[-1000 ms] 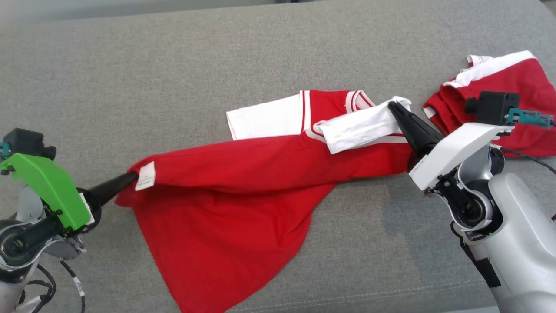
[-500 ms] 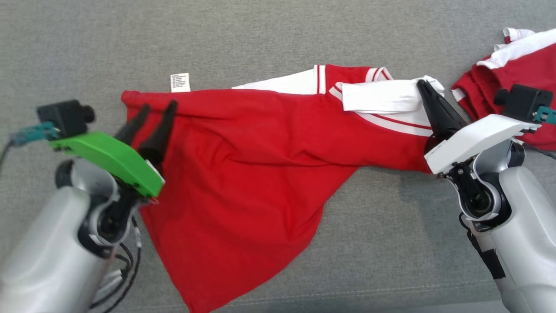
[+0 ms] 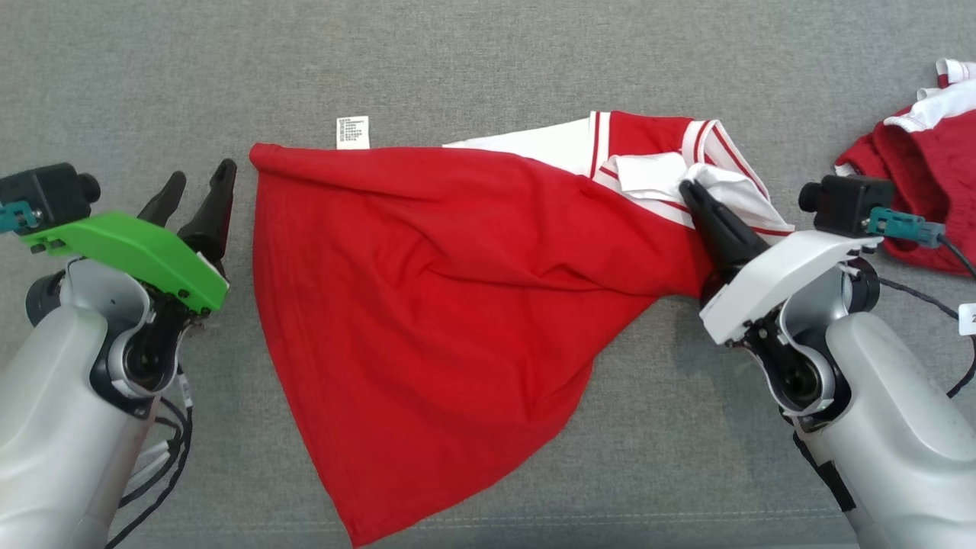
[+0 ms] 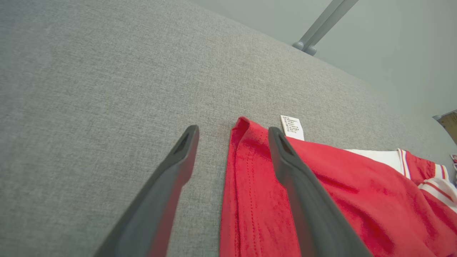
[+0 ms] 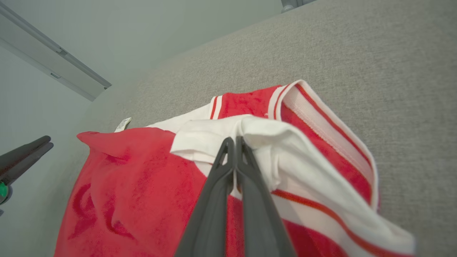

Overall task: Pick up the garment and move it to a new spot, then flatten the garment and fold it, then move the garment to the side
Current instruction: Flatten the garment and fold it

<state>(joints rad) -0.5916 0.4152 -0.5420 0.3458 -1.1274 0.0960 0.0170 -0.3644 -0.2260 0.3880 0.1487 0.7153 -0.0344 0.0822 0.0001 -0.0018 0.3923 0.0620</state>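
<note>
Item: red T-shirt point(image 3: 457, 290) with white sleeves and red-and-white striped trim, laid spread and creased at the centre of a grey upholstered surface point(image 3: 488, 53), one hem corner directed toward the near edge. A white care label point(image 3: 352, 132) is seen projecting from the far left corner of the shirt. Left hand point(image 3: 202, 171): the fingers are held wide apart with nothing gripped, positioned just beside the shirt's left edge; in the left wrist view one finger point(image 4: 303, 185) is seen over the red hem, the other over bare grey fabric. Right hand point(image 3: 686, 187): the fingers are pressed together on the folded white sleeve point(image 3: 656, 171) at the shirt's right end, cloth being draped over the tips. A second red-and-white garment point(image 3: 915, 152) is bunched at the far right, apart from the shirt.
</note>
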